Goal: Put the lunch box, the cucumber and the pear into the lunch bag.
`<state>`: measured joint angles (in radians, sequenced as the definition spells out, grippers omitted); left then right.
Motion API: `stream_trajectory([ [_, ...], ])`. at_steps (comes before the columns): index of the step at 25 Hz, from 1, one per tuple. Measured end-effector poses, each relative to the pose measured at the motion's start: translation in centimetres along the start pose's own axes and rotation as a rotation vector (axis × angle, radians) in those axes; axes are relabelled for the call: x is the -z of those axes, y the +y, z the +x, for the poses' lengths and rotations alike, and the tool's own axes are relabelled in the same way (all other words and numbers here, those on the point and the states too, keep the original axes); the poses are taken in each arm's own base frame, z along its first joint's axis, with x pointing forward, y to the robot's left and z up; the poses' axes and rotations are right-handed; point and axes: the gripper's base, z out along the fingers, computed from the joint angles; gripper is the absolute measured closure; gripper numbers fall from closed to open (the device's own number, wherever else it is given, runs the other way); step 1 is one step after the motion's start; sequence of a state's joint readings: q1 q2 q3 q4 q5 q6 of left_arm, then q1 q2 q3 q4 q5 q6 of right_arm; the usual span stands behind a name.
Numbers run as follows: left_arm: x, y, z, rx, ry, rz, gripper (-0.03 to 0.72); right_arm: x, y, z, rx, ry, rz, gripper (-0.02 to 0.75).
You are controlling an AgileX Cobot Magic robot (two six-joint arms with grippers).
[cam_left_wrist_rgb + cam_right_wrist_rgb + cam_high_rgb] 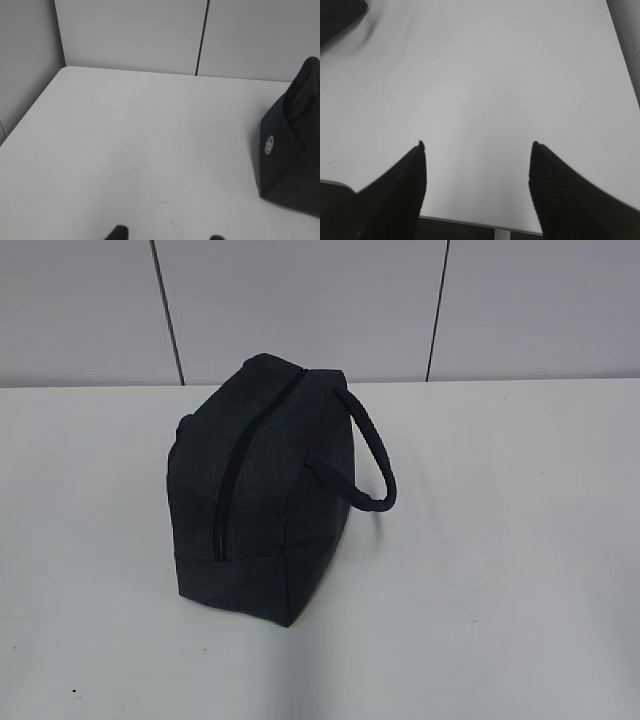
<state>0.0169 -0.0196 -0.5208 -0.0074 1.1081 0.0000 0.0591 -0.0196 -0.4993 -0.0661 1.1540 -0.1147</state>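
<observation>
lunch bag [262, 490] zipped, upright on the white table [500, 540], well right of the left gripper [165, 236] and far left of the right gripper [477, 145]; both sets of jaws apart, empty.

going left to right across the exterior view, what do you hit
bare white table → lunch bag, its zipper shut → the bag's looped handle → more bare table
</observation>
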Motion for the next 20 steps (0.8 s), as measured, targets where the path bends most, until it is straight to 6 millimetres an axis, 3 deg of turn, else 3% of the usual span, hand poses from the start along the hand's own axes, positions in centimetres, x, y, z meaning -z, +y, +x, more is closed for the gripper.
stream_trajectory([
  [20,0.0,0.0,0.0,0.0,0.0,0.0,0.379,0.0,0.0,0.0,0.0,0.0,0.0,0.235],
])
